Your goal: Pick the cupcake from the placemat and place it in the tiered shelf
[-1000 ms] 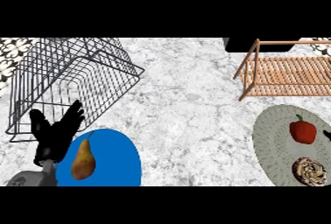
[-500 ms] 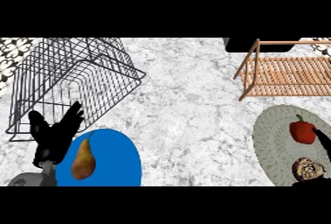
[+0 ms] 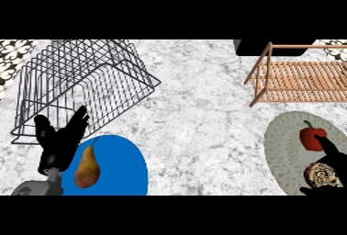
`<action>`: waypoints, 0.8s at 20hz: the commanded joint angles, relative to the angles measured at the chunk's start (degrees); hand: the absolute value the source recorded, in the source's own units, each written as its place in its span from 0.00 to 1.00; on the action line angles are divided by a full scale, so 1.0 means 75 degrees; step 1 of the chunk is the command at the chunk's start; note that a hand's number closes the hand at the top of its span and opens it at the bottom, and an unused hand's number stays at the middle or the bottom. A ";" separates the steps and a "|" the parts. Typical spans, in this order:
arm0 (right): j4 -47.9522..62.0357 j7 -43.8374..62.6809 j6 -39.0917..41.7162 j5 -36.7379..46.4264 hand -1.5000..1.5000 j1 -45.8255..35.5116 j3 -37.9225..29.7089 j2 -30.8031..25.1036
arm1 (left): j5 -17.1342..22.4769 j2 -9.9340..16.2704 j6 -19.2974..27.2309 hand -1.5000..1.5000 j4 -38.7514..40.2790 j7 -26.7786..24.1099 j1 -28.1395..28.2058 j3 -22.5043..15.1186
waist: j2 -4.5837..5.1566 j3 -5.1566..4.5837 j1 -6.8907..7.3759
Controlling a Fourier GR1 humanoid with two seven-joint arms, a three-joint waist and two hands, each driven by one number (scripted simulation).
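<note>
The cupcake point(image 3: 323, 175) is seen at the lower right, a round brownish cake with a swirled, pale-and-dark top, lying on the grey-green oval placemat point(image 3: 288, 137). It sits near the placemat's lower right part, close to the view's right edge. Just above it on the same mat a red bell pepper point(image 3: 311, 137) with a green stem is found, apart from the cupcake.

The right hand point(image 3: 335, 156) is brought in from the right edge over the placemat. One dark finger is stretched along the pepper's lower right side and above the cupcake, and another dark tip point(image 3: 309, 190) is seen below the cupcake, so the cake is bracketed between them. Whether it is touched cannot be told; the hand is spread wide, with nothing clasped.

The left hand point(image 3: 59, 140) is held at the lower left, fingers straight and splayed upward, resting at the edge of a blue plate point(image 3: 125, 170). A brown pear point(image 3: 86, 164) is laid on that plate.

The counter point(image 3: 196, 119) is a white and grey marble. The wooden tiered shelf point(image 3: 298, 78), slatted, is set at the upper right, well apart from the placemat's cupcake. A black wire basket point(image 3: 81, 82) is lying tilted at the upper left. Patterned tile point(image 3: 13, 55) is glimpsed at the far left corner.
</note>
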 commanded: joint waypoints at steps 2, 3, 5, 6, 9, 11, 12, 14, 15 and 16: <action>0.0853 -0.0973 0.0069 -0.0001 1.00 -0.0162 0.0029 0.0350 | 0.0003 -0.0128 -0.0216 0.50 0.0461 -0.0099 0.0195 0.0102 | 0.0102 0.0053 0.0004; -0.0234 -0.0435 0.0523 -0.0251 1.00 0.0004 -0.0122 0.0170 | -0.0237 -0.0330 0.0062 0.50 0.0341 -0.0040 0.0058 -0.0028 | 0.0089 0.0048 -0.0041; -0.0567 -0.0239 0.0274 0.0029 1.00 -0.0105 0.0026 0.0516 | -0.0216 -0.0262 -0.0118 0.50 0.0507 -0.0185 0.0068 0.0135 | 0.0090 0.0047 -0.0035; -0.0764 -0.0523 -0.0347 0.0389 1.00 0.0558 0.0312 0.0848 | -0.0183 -0.0110 -0.0128 0.50 0.0223 0.0124 0.0133 0.0157 | 0.0082 0.0049 -0.0056; -0.1049 -0.1219 0.0036 0.0195 1.00 0.0534 0.0085 0.0478 | 0.0167 0.0218 -0.0580 0.50 0.0019 0.0168 0.0233 0.0566 | 0.0080 0.0049 -0.0028; -0.0958 -0.1206 0.0475 0.0276 1.00 -0.0215 0.0523 0.0532 | -0.0118 -0.0233 -0.0060 0.50 -0.0045 0.0517 0.0032 0.0169 | 0.0088 0.0052 0.0032; -0.1178 -0.1294 0.0619 0.0317 1.00 -0.0184 0.0695 0.0500 | -0.0181 -0.0108 -0.0306 0.50 0.0263 -0.0114 0.0296 0.0287 | 0.0091 0.0047 0.0030; -0.1489 -0.1363 0.1259 0.0260 1.00 -0.0688 0.1058 0.0313 | -0.0281 -0.0418 -0.0140 0.50 0.0512 -0.0070 0.0082 0.0098 | 0.0108 0.0041 0.0052; -0.1833 -0.1275 0.1218 0.0113 1.00 -0.0600 0.0991 0.0542 | -0.0365 -0.0294 -0.0007 0.50 0.0401 0.0086 -0.0176 0.0239 | 0.0092 0.0046 -0.0015; -0.2463 -0.1324 0.1511 -0.0533 1.00 -0.0311 0.0450 0.0272 | -0.0225 -0.0209 -0.0292 0.50 0.0307 -0.0018 0.0233 0.0268 | 0.0075 0.0044 -0.0053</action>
